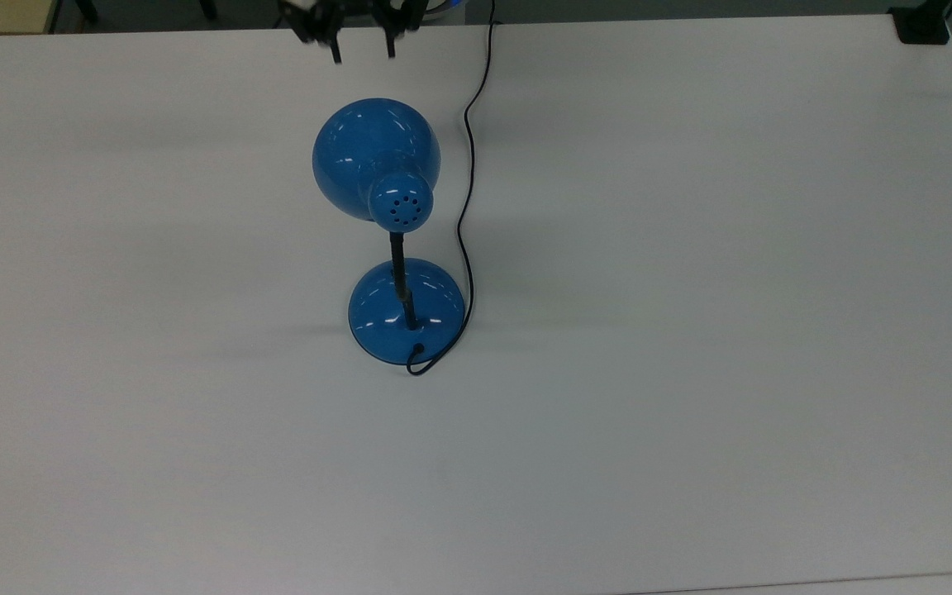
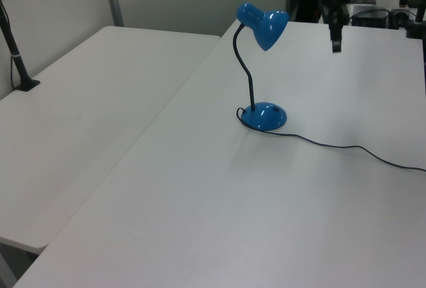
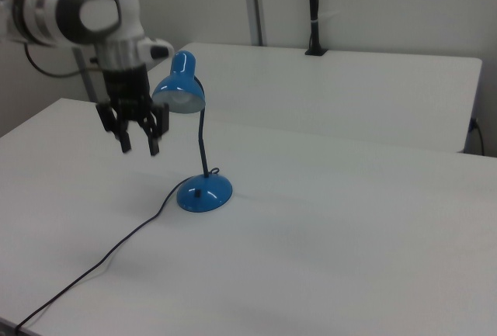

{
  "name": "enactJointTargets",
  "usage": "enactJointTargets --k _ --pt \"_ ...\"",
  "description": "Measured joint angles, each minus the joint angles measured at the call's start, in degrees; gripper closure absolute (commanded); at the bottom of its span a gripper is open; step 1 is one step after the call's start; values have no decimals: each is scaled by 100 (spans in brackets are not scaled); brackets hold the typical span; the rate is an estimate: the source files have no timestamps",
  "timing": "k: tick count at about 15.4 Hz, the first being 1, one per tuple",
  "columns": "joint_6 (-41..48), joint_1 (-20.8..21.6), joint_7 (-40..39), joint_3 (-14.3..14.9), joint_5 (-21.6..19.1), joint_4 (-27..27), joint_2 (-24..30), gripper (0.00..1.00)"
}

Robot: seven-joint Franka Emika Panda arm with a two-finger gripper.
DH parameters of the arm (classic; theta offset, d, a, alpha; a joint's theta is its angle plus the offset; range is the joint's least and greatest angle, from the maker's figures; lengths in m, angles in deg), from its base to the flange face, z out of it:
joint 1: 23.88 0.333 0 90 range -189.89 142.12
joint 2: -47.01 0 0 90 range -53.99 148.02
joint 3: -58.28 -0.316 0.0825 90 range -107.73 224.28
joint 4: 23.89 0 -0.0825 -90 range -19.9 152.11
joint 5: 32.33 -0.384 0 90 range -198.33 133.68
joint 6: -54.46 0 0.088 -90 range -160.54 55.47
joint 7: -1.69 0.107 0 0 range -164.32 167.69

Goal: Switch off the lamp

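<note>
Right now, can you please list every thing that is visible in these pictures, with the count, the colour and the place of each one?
lamp: one, glossy blue with a thin black neck, standing on the near table; its shade points toward the gripper's side.
cord: one, black, running from the lamp's base across the table, to the top view's upper edge.
table: one, white, under the lamp.
second table: one, white, beside the first, at the left view's left.
black post: one, clamped to the second table's edge at the left view's left.
arm: one, white and grey, at the right view's upper left.
gripper: one, black, open, raised above the table, apart from the lamp.
</note>
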Motion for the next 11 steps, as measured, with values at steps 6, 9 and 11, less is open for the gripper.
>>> enactJointTargets --k 6,9,11 --pt "-102 11 355 -5 -3 -559 41 0" --pt "-488 -18 378 76 -3 -559 28 0" --pt "-526 -22 381 107 -3 -559 27 0"
